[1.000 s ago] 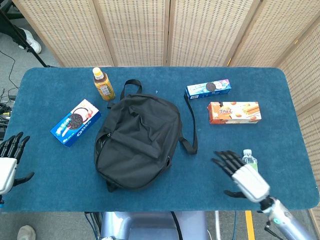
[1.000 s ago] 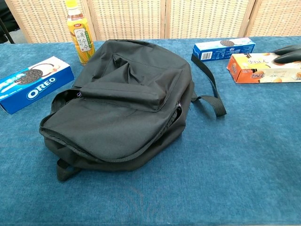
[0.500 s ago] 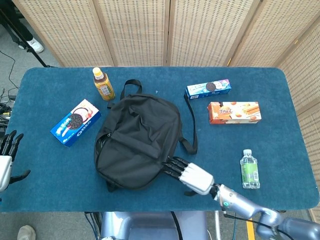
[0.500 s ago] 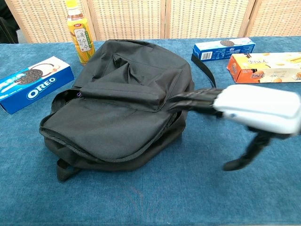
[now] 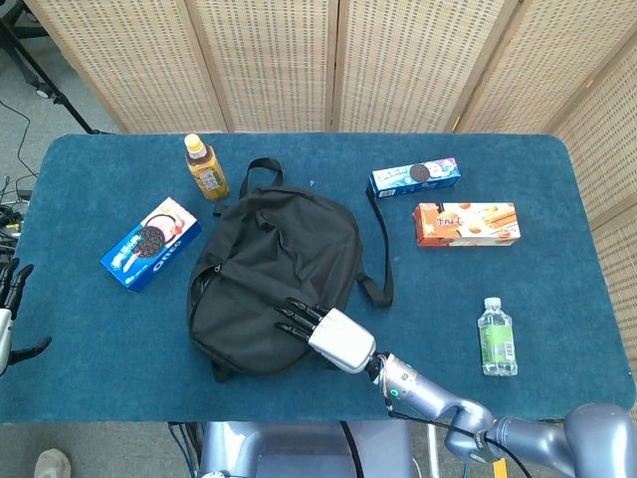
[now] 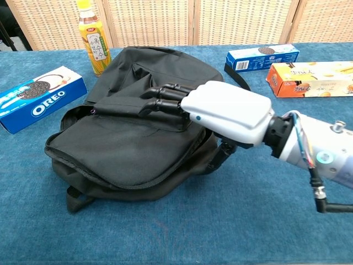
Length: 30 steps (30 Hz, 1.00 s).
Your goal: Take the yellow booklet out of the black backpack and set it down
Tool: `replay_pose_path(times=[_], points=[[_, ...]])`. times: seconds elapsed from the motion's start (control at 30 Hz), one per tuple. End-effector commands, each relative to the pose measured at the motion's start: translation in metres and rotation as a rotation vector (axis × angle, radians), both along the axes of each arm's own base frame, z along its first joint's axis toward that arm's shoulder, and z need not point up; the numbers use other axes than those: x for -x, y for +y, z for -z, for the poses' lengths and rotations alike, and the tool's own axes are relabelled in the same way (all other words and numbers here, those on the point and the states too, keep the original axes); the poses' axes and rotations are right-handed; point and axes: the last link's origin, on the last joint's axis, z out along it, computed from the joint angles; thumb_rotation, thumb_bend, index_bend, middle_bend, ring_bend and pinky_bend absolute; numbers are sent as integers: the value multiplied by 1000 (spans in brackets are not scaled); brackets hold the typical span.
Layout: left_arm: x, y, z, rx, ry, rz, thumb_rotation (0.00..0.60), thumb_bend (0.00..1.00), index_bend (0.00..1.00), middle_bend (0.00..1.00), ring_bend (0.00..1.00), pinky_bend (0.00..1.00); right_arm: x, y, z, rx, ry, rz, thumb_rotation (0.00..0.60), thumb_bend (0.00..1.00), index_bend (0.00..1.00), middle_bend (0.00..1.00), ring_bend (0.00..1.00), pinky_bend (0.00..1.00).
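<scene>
Centrally, on the blue table (image 5: 557, 199), the black backpack (image 5: 274, 284) is laid flat, its long axis running from the carry handle at the far side toward the near-left edge, so that the top is pointed away from the robot and slightly to the right. One strap is trailed off to its right. The zip along the near-left edge is seen parted a little in the chest view, but the yellow booklet is not seen in either view, and whether it lies within cannot be told.

The right hand (image 5: 328, 329) is over the near right part of the backpack, its dark fingers (image 6: 162, 102) stretched forward close together and held just above the fabric by the front pocket flap; nothing is gripped in them. The left hand (image 5: 8, 309) is seen only in part at the left margin of the head view, off the table, with fingers up and apart and nothing held.

An Oreo box (image 5: 151, 243) and a tea bottle (image 5: 205, 167) are placed left of the backpack; a blue biscuit box (image 5: 414, 175), an orange biscuit box (image 5: 466, 223) and a water bottle (image 5: 496, 337) are placed to the right.
</scene>
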Motion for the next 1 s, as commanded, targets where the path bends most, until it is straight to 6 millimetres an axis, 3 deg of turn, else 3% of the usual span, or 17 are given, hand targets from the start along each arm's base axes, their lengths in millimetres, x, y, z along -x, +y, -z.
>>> replay_pose_path(times=[0.03,0.2,0.3,0.4,0.63,0.8,1.0], points=[[0,0,0,-1,2,0,600,19,0,0,0,111,-5,0,6,-27,-7,38,600,0,192,125,37,183],[1,0,0,-1,-1,-1,600,19,0,0,0,111,-10,-3,10,-24,-6,48,600,57,314,193,101,207],[1,0,-2,-5,-3,-2,600,20,0,0,0,111,-13,-5,11,-36,-32,75,600,289,419,276,186,273],[1,0,-2,-8,-5,-1,600,20,0,0,0,111,-14,-7,10,-46,-46,97,600,434,435,313,246,307],[2,2,-2,-5,0,-1,600,20,0,0,0,111,-12,-14,8,-37,-79,150,600,511,522,437,409,444],[1,2,-1,-1,-1,7,600,21,0,0,0,111,-13,-25,8,-33,-195,252,600,517,626,550,521,555],[-1,1,0,7,-5,15,600,21,0,0,0,111,-15,-33,8,-44,-266,337,600,521,666,595,561,611]])
